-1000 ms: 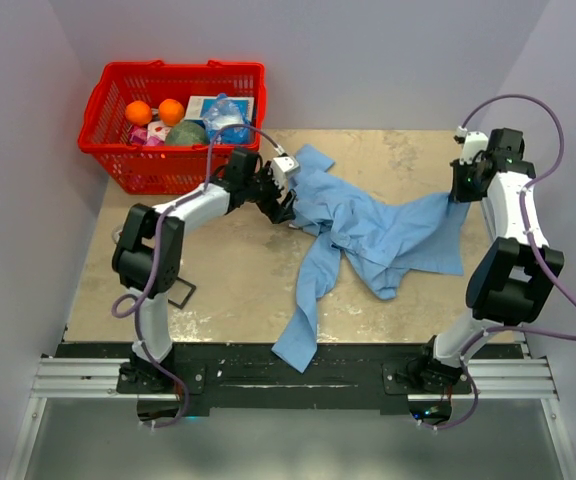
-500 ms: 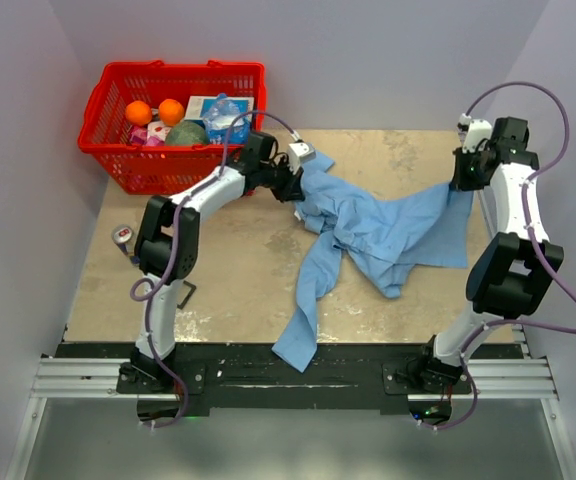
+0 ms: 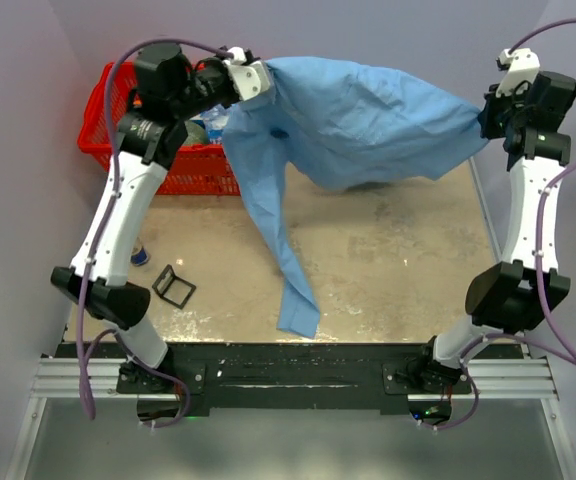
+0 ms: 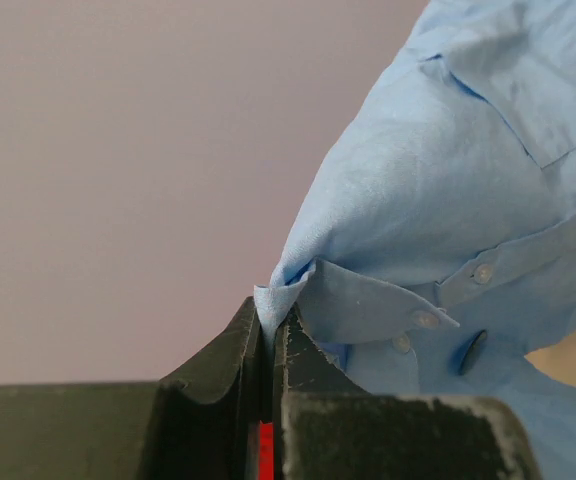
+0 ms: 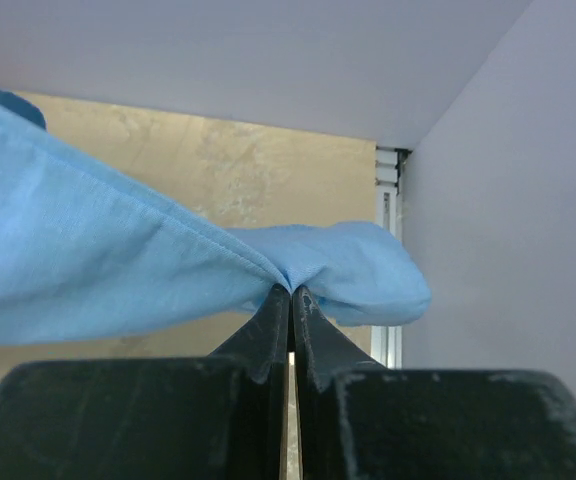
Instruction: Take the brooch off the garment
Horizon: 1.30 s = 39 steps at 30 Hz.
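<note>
Brooch [image 4: 473,352] sat pinned at five o'clock from the left gripper [image 4: 268,320], which, like the right gripper [image 5: 290,295], was clenched on the hanging garment [image 3: 358,120]; we judged either thin pinch might slip, dropping it.

The garment [image 3: 358,120] hangs above the table [image 3: 388,260], strung between the left gripper [image 3: 258,80] at eleven o'clock and the right gripper [image 3: 488,115] at two o'clock, one sleeve trailing onto the table towards six. The basket [image 3: 193,175] sits behind its left end at ten o'clock, and the square frame [image 3: 174,286] lies on the table at eight. The brooch [image 4: 471,352] sits on the garment just under the collar, near the left gripper.
</note>
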Each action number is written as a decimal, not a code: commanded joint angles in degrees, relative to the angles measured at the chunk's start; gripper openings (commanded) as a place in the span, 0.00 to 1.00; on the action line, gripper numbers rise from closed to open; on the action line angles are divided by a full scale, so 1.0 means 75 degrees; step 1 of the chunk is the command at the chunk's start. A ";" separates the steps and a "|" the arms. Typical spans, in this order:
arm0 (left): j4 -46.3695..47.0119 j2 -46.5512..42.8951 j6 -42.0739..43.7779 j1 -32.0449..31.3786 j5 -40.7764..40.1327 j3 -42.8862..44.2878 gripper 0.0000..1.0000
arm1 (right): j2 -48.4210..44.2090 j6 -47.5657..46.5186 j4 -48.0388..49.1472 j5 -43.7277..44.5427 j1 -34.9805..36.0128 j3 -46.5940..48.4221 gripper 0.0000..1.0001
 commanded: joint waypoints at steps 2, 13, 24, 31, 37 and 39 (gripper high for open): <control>-0.1548 -0.0489 0.1951 -0.0069 -0.0239 0.0030 0.00 | -0.1453 -0.0059 0.0976 0.0386 -0.0011 -0.1010 0.00; -0.2103 -0.3067 0.0627 -0.0409 -0.0167 -0.4164 0.00 | -0.3752 -0.1749 0.0565 0.1030 -0.0011 -0.4200 0.00; -0.5531 -0.2717 0.1738 -0.0385 -0.0142 -0.5288 0.08 | -0.3810 -0.5987 -0.3545 0.0499 -0.0011 -0.5346 0.06; -0.5667 -0.3302 0.2514 0.0388 0.0031 -0.6498 0.56 | -0.5113 -0.7563 -0.3737 0.0260 -0.0011 -0.6677 0.74; -0.2866 -0.2368 -0.0282 0.0388 -0.0319 -0.5937 0.66 | -0.2550 -0.5081 -0.3103 -0.0738 -0.0022 -0.4816 0.76; -0.2523 -0.2050 -0.0579 0.0388 -0.0285 -0.5760 0.66 | -0.1882 -0.4704 -0.2752 -0.0833 -0.0011 -0.4554 0.75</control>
